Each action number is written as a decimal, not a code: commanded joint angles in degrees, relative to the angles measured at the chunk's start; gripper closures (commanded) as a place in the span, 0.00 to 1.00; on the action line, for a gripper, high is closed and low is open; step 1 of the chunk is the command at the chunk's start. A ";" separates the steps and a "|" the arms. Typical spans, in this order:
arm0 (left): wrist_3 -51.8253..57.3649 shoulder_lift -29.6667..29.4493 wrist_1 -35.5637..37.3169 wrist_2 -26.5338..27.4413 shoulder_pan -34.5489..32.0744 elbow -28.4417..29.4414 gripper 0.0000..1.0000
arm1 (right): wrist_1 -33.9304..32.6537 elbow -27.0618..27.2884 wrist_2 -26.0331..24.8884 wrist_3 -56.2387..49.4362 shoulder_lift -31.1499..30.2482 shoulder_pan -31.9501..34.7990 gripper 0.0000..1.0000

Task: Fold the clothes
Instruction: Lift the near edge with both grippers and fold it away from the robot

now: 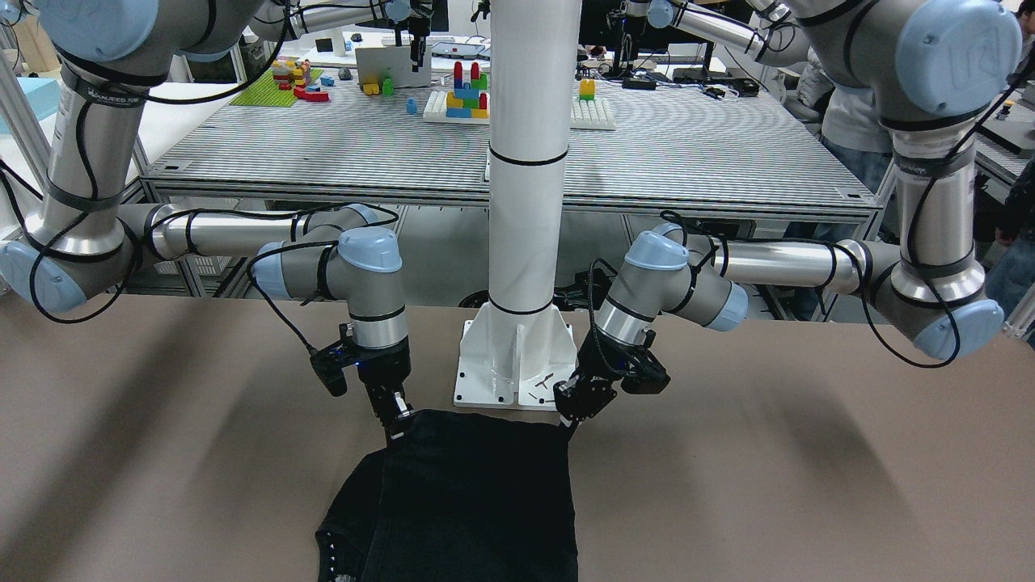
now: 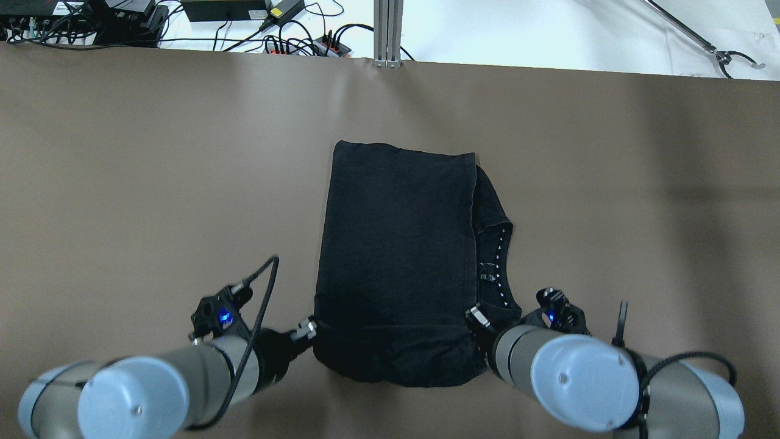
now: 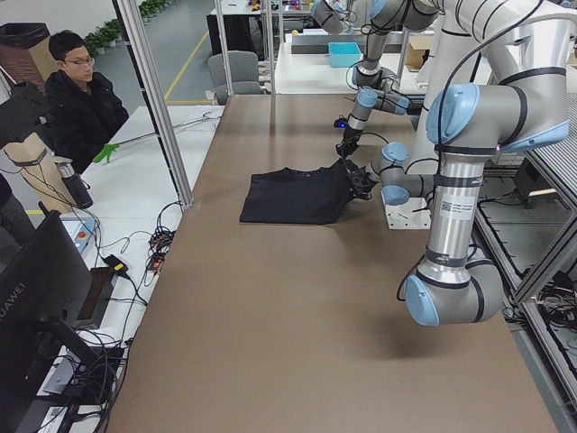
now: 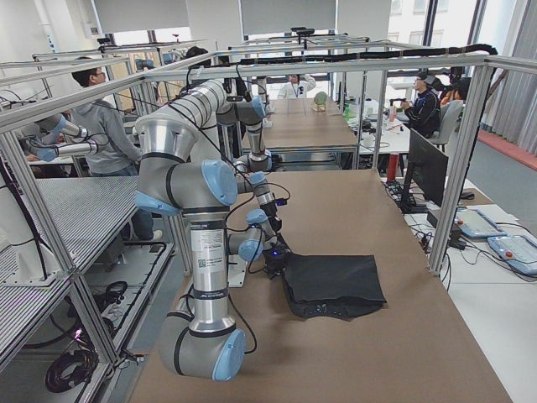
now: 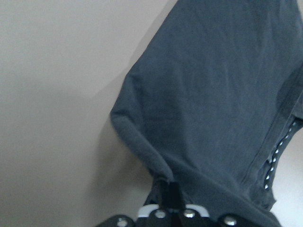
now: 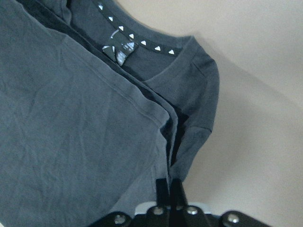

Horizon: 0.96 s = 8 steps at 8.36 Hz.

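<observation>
The black garment (image 2: 396, 256) lies folded on the brown table, its collar with white marks (image 2: 501, 256) showing on its right side. My left gripper (image 2: 303, 332) is shut on the garment's near left corner, with the fabric pinched between the fingers (image 5: 169, 189). My right gripper (image 2: 477, 318) is shut on the near right corner, where the hemmed layers meet (image 6: 170, 184). In the front-facing view the garment (image 1: 477, 501) hangs slightly raised between my left gripper (image 1: 570, 412) and my right gripper (image 1: 396, 422). It also shows in the left side view (image 3: 297, 194) and the right side view (image 4: 331, 281).
The white pillar's base plate (image 1: 513, 364) stands just behind the garment's held edge. Cables and power strips (image 2: 292, 36) lie beyond the table's far edge. A person (image 3: 81, 99) stands past the far side. Brown table surface (image 2: 152, 183) extends on both sides.
</observation>
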 commanded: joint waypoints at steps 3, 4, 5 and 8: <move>10.07 -24.66 2.26 -20.45 -25.85 28.28 1.00 | -0.06 -15.40 11.17 -19.28 12.03 20.32 1.00; 11.74 -28.73 1.56 -22.04 -28.66 35.33 1.00 | 0.11 -22.58 11.25 -21.77 16.14 22.69 1.00; 13.07 -30.51 -3.75 -23.62 -30.95 42.53 1.00 | 1.25 -30.40 11.52 -26.67 20.71 24.71 1.00; 21.91 -35.88 -23.79 -17.44 -33.96 67.76 0.06 | 19.60 -59.66 11.52 -42.64 32.14 31.74 0.01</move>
